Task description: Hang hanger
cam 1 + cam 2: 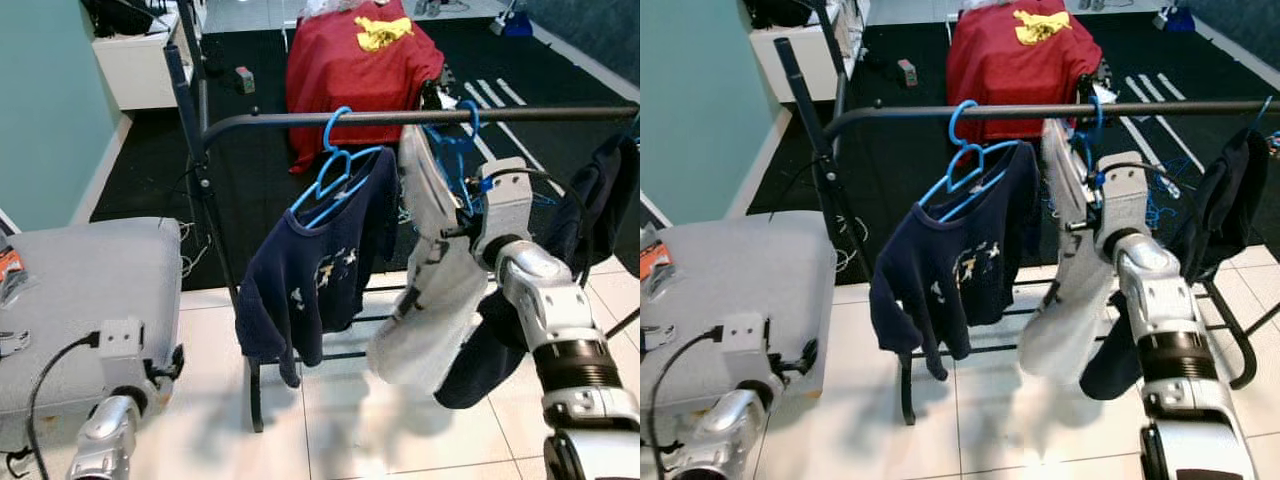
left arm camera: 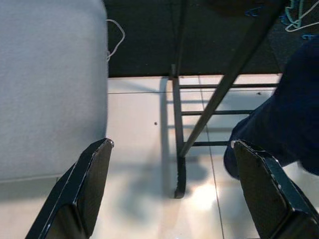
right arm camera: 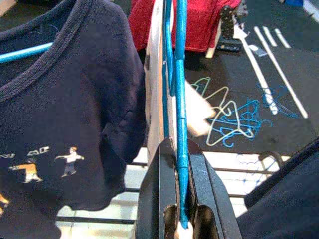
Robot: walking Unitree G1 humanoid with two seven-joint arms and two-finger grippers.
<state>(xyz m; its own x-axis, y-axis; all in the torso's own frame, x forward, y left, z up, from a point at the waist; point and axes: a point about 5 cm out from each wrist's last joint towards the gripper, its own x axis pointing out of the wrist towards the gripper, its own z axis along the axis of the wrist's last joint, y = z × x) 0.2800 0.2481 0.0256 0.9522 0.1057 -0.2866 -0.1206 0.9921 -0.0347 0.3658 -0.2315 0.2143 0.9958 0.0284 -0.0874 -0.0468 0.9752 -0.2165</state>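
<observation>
Left gripper (image 2: 169, 199): your idle arm, low by the grey sofa (image 1: 90, 300); jaws spread wide with nothing between them, white tile floor (image 2: 144, 129) below.
Right gripper (image 3: 182, 199): raised at the rail; jaws closed tight on the blue hanger (image 3: 180, 99).
Blue hanger: you can see its hook over the black rail (image 1: 420, 117), a white garment (image 1: 430, 290) draped from it.
Neighbour: navy shirt (image 1: 320, 270) on its own blue hanger, just to the robot's left on the same rail.
Farther right: dark garment (image 1: 600, 200) on the rail.
Background: red cloth (image 1: 350, 60) over furniture; loose hangers (image 3: 234, 119) on the dark carpet.
</observation>
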